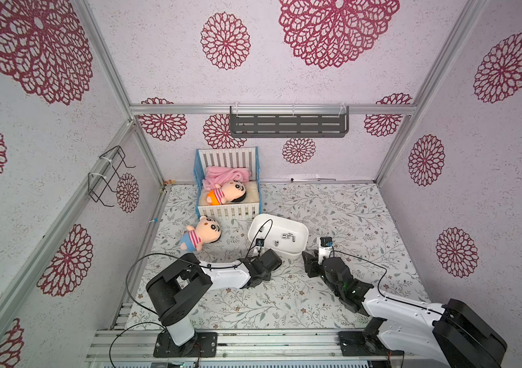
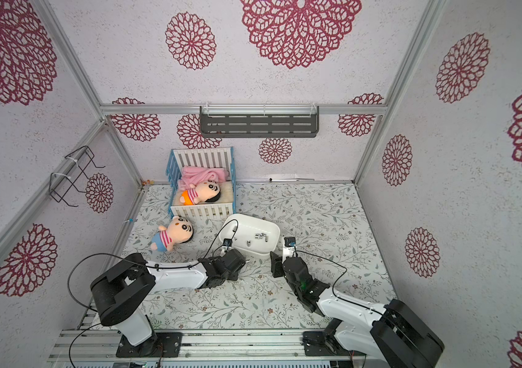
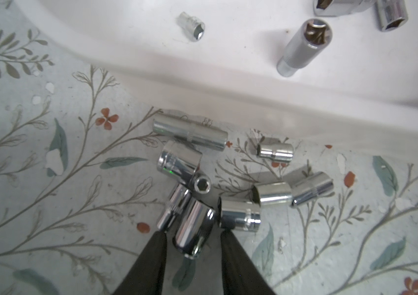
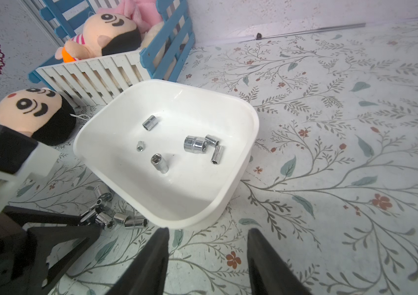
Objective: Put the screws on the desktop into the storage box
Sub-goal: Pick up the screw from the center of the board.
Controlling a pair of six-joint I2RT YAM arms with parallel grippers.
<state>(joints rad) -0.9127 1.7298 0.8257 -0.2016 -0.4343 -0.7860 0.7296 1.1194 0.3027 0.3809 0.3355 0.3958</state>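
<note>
Straddling one chrome socket (image 3: 193, 229), L hand (image 3: 192, 233) has its black wedge fingers (image 3: 156, 258) slightly spread. Thin gaps show either side, so no pinch is visible. That socket lies on its side on the counter (image 3: 49, 229). The other loose sockets (image 3: 273, 195) are bunched just past the fingertips, btwn the hand and the storage box (image 3: 253, 102) wall.

In both top views L wrist hangs over the box's 7 o'clock edge. R hand (image 4: 208, 231) sits at the box's 4 o'clock, fingers spread wide w/ nothing btwn them, near the rim but apart from it. Six sockets (image 4: 195, 144) lie scattered on the box floor.

Sockets: short mirror-bright steel cylinders w/ hex-bored ends, some stepped, a couple longer w/ a knurled band. Box: smooth glossy white plastic, rounded corners, thick rolled rim. Counter: matte white sheet w/ grey-green vine print, small rust flowers, scuffed in spots.
</note>
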